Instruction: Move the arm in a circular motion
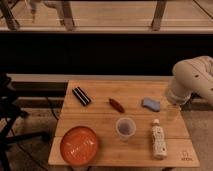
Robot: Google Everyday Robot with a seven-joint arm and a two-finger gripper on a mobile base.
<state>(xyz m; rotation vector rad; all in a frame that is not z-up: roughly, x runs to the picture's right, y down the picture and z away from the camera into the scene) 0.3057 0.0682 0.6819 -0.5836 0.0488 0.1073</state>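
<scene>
My cream-white arm (pixel 194 79) comes in from the right edge of the camera view as a thick rounded segment with a bulbous joint. It bends down over the right edge of the wooden table (pixel 100 117). The gripper (pixel 171 111) is the narrow pale tip below the joint. It hangs just right of a blue sponge (pixel 151 104) and above the neck end of a white bottle (pixel 159 140) lying on the table. It holds something that I can barely see.
On the table are a black bar (pixel 81 96), a small red object (pixel 116 104), a clear cup (pixel 125 128) and an orange plate (pixel 79 145). A dark stand (pixel 7 107) is to the left. A railing runs across the back.
</scene>
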